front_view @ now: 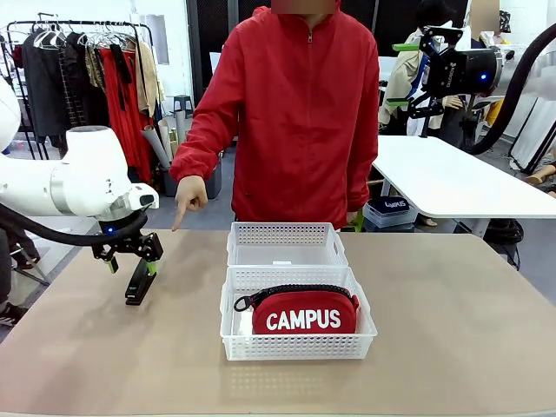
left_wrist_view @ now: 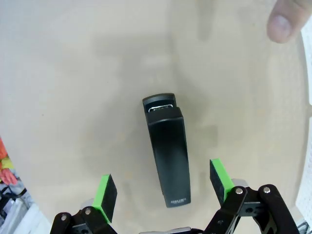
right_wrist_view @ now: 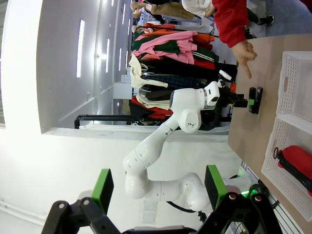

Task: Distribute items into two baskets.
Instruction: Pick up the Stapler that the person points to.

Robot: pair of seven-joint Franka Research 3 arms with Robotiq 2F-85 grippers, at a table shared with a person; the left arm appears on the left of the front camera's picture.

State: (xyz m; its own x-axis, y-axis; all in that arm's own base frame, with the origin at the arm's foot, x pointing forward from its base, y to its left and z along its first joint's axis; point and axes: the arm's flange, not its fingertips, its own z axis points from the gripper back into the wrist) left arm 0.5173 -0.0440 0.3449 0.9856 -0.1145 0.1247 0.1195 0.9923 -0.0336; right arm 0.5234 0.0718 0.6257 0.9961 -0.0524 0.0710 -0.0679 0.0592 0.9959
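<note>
Red pouch (front_view: 304, 317) in near basket (front_view: 295, 347), left end effector (front_view: 130, 264) wide around stapler (front_view: 139, 284); right end effector (right_wrist_view: 158, 187) wide

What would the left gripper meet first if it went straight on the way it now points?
The stapler, lying straight ahead of the left gripper; its open fingers would probably straddle it and reach the table.

From the near edge of the desk (front_view: 452, 330), the front view looks across to the far edge. The left wrist view faces straight down, close over the stapler (left_wrist_view: 168, 151). The right wrist view (rolled sideways) looks from well off toward the left edge, sharing stapler and baskets (right_wrist_view: 295, 87) with the front view.
</note>
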